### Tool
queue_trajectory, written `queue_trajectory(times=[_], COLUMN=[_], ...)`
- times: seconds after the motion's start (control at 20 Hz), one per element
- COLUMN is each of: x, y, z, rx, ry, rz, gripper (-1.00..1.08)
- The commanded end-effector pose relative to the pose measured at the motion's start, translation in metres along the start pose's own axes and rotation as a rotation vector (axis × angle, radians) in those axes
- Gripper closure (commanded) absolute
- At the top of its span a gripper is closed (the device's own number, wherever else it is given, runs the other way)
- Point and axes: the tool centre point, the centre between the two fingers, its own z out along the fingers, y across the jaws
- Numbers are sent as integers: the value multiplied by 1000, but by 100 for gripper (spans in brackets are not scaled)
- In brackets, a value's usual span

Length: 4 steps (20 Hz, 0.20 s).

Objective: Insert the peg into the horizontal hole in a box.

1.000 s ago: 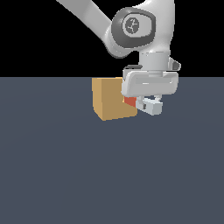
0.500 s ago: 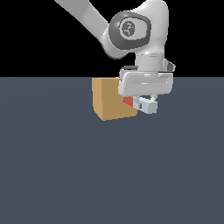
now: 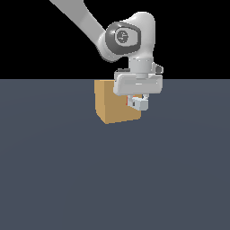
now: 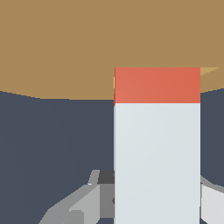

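The tan box (image 3: pixel 113 107) stands on the dark floor, and fills the far part of the wrist view as the box (image 4: pixel 65 43). My gripper (image 3: pixel 137 101) hangs at the box's side on the exterior view's right, shut on the peg (image 3: pixel 140 104). In the wrist view the peg (image 4: pixel 156 148) runs from between my fingers (image 4: pixel 74 205) to the box face. Only a short band of its red-orange half (image 4: pixel 156 85) shows outside the box; the rest of that half is inside the hole (image 4: pixel 210 71), whose lighter tan edge shows beside the peg.
The dark grey-blue floor (image 3: pixel 112 179) spreads flat all around the box. The arm's white links (image 3: pixel 126 38) rise above the box toward the exterior view's upper left.
The gripper and peg have moved toward the exterior view's left, closer to the box. Less of the red-orange half shows outside the box than one second ago.
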Motion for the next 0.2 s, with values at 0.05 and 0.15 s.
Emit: queue_trajectory(times=[0.05, 0.15], x=[12, 14], y=[1, 2], z=[-2, -2], rx=[-3, -3], ry=[-1, -1], rz=[2, 2], gripper=[108, 108])
